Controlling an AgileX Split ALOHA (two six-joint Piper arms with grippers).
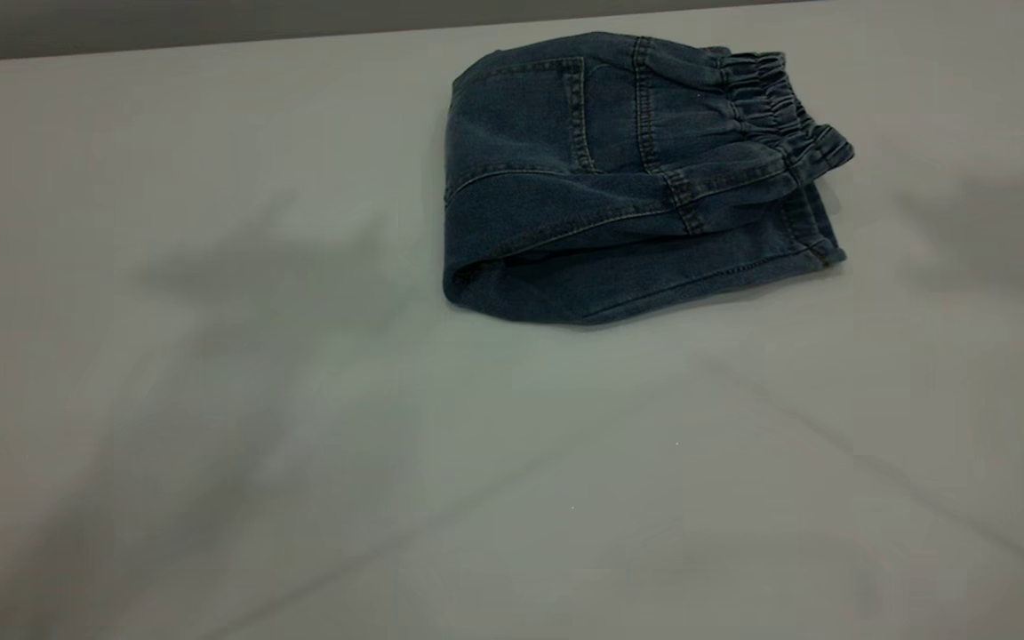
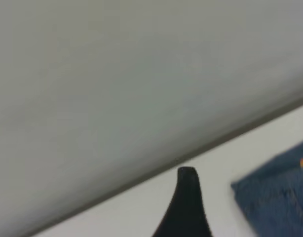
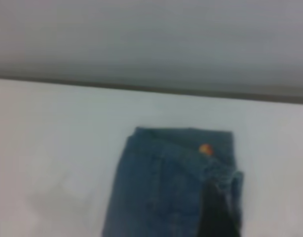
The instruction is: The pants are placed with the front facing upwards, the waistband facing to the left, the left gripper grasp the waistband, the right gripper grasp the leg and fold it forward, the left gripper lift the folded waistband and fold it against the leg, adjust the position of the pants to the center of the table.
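The near half of the table (image 1: 299,462) carries only soft shadows in the exterior view, and only a dark sliver of an arm appears there, at the bottom left corner. The left gripper (image 2: 187,205) shows in its own wrist view as a single dark curved finger raised over bare tabletop, with a corner of denim just off to one side and not touching it; whether that claw is spread or closed cannot be told. The right gripper (image 3: 215,212) shows only as a dark shape in front of the cloth in its wrist view, and its state cannot be told either, nor whether it touches the fabric. Farther back, toward the far right of the table, lie the pants (image 1: 628,178), already doubled into a compact bundle with the darker pocketed back on top and the waistband (image 1: 774,102) bunched at the right far corner. By my reading only the shift to the centre remains. The risk lies there: a push or pinch on the top layer alone would slide it off the lower one, and the loose, raised right edge near the waistband could flop open, undoing the fold.
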